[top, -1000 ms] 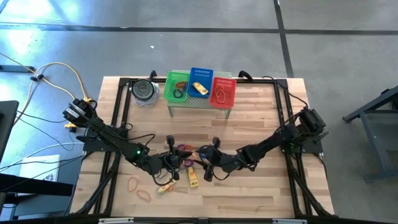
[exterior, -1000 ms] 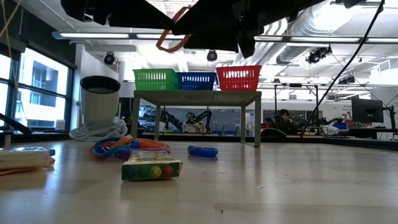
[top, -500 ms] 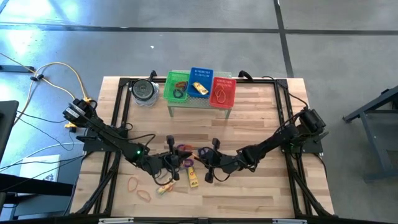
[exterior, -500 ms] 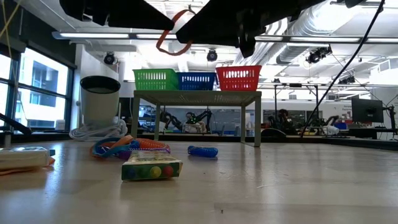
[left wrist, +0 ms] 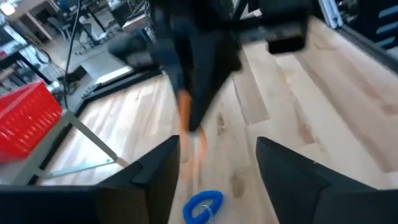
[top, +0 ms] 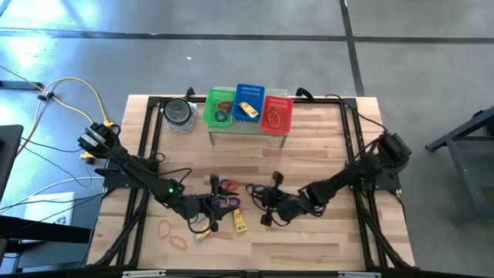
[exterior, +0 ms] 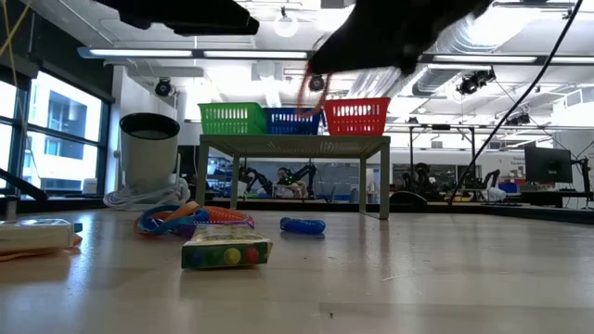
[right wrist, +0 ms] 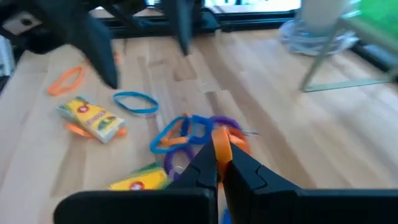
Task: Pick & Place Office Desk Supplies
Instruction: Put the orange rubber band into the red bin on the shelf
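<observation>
The wooden table (top: 324, 147) has a little stand at its far edge carrying green (top: 219, 107), blue (top: 248, 101) and red (top: 276, 113) baskets, with a round grey tin (top: 180, 112) just beside it toward the far left corner. Both arms meet near the middle of the near half. The right gripper (right wrist: 217, 163) is pinched tight on an orange band (right wrist: 221, 144), held up off the wood; that's only clear from its own wrist cam, while from overhead it's hidden under the arm. The left gripper (left wrist: 214, 180) has its fingers spread wide, nothing between them, above a blue loop (left wrist: 203, 205). A tangle of coloured loops (right wrist: 193, 134) and yellow packets (right wrist: 92, 116) lies around them. Two orange loops (top: 171, 233) sit toward the near left corner. In the low view what's probably that held band is just a blurry red streak (exterior: 306, 93).
</observation>
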